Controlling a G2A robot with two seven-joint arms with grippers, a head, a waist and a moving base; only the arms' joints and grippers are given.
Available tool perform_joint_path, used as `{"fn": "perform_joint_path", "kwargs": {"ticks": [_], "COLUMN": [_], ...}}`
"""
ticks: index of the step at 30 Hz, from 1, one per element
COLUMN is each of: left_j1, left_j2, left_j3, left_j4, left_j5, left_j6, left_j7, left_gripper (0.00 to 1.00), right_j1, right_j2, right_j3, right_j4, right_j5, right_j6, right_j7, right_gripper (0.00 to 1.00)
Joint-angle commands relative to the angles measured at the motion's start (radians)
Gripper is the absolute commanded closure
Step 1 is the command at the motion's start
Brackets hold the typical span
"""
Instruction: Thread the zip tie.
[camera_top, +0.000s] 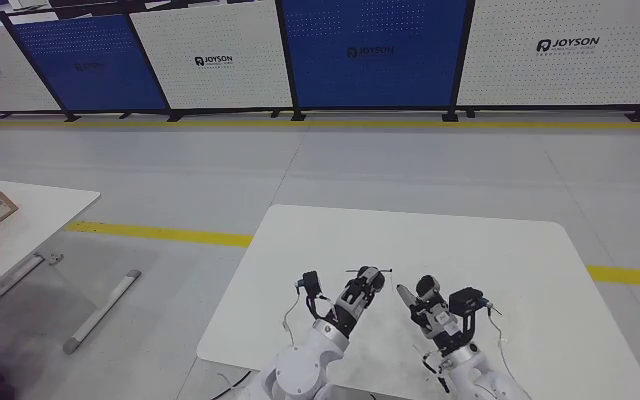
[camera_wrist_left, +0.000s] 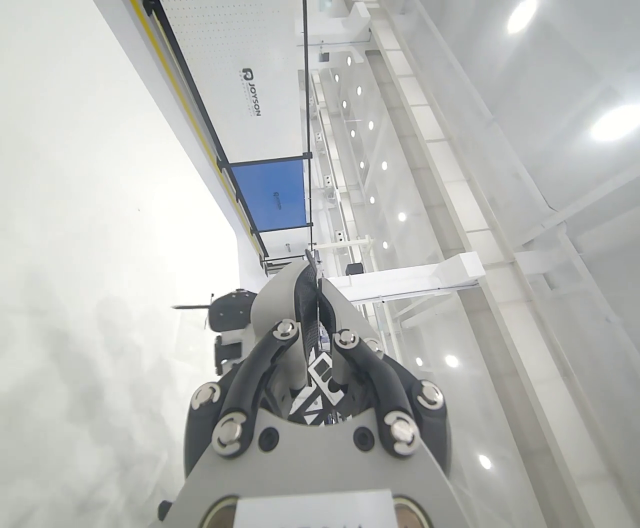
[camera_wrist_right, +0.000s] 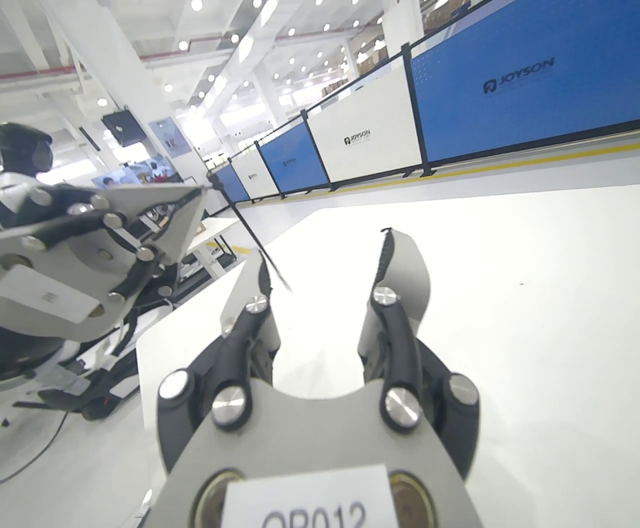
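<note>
1 thin zip tie (camera_wrist_right: 250, 236) in left gripper (camera_wrist_right: 201, 188)

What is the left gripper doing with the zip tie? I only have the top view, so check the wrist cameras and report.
Observer: In the left wrist view the left gripper is shut on the zip tie, with a short end poking out past its tip.
Operator: Now give me the right gripper.
Observer: The right gripper is open and holds nothing.
Operator: Report where the strap's free end is.
Observer: In the right wrist view it slants down from the left gripper and ends close beside one of the right gripper's fingers. I cannot tell whether they touch.
</note>
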Motion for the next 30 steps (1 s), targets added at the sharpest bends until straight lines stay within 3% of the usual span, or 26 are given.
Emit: {"fn": "perform_joint_path", "kwargs": {"ticks": [1,7,10,18,22,25,30], "left_j1": [0.0,0.003,0.002,0.002,-0.001,-0.004,-0.001], "left_j2": [0.0,0.003,0.004,0.004,0.003,0.001,-0.001], "left_j3": [-0.008,-0.024,-0.017,-0.017,-0.016,-0.022,-0.044], "left_j4": [0.006,0.027,0.036,0.036,0.047,0.061,0.069], "left_j5": [0.003,0.039,0.105,0.105,0.103,0.09,0.081], "left_j6": [0.006,0.036,0.057,0.057,0.058,0.068,0.069], "left_j7": [0.009,0.037,0.056,0.056,0.056,0.082,0.125], "left_gripper": [1.0,1.0,1.0,1.0,1.0,1.0,1.0], "right_j1": [-0.025,-0.103,-0.103,-0.103,-0.095,-0.096,-0.131], "right_j2": [0.006,0.028,0.028,0.028,0.026,0.024,0.04], "right_j3": [0.027,0.109,0.109,0.109,0.079,0.093,0.185], "right_j4": [-0.025,-0.092,-0.092,-0.092,-0.092,-0.093,-0.123], "right_j5": [0.02,0.07,0.07,0.07,0.057,0.169,0.314], "right_j6": [0.0,0.0,0.0,0.0,0.0,0.0,0.0], "right_j7": [-0.031,-0.131,-0.131,-0.131,-0.096,-0.12,-0.159], "right_gripper": [0.0,0.0,0.0,0.0,0.0,0.0,0.0]}}
